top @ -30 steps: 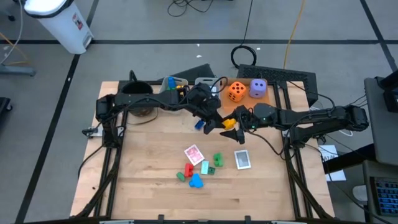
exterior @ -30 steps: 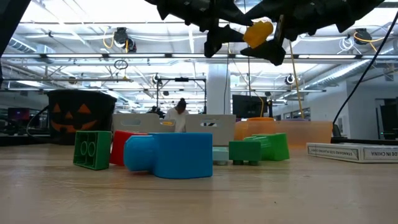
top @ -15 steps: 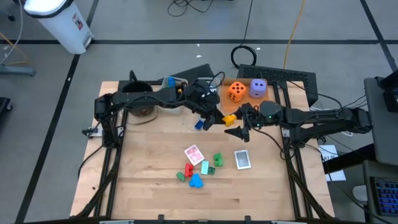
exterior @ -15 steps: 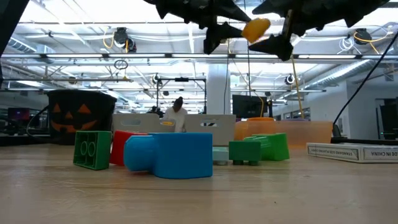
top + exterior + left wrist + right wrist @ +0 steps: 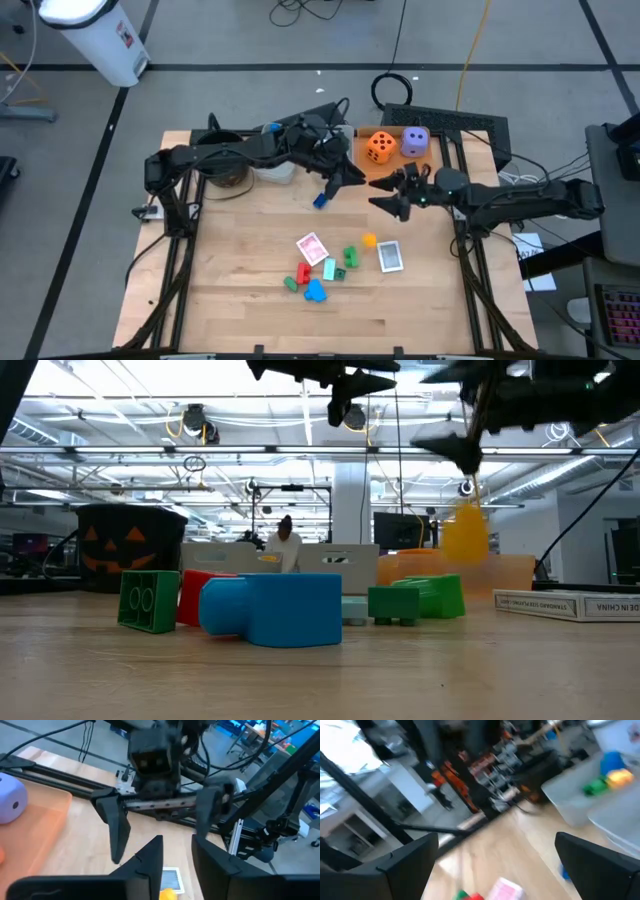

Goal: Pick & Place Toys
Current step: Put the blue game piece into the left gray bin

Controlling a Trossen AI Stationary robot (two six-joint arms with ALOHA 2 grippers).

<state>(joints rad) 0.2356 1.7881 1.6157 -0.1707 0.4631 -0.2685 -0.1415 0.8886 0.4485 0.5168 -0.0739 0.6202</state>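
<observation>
- Two grippers hover mid-worktop, facing each other; neither holds anything.
- right gripper (image 5: 385, 201) spread wide, empty.
- left gripper (image 5: 351, 176) narrowed, grasps nothing.
- yellow block (image 5: 369, 240) loose between green blocks (image 5: 348, 258) and card (image 5: 390, 256), likely dropped.

Place: a robotics lab or research workshop in a large open hall
Ceiling: exposed beams, pipes and hanging lamps (image 5: 195, 422) seen across the low view
Floor: grey, marked with dark tape lines (image 5: 250, 68), with loose cables (image 5: 392, 88) lying on it
Workstation: a wooden table (image 5: 240, 300) in a dark metal frame
Background: desks with monitors (image 5: 395, 530), and a person (image 5: 284, 540) at one of them
Decor: a black pumpkin-face pot (image 5: 131, 546) on the table
</observation>
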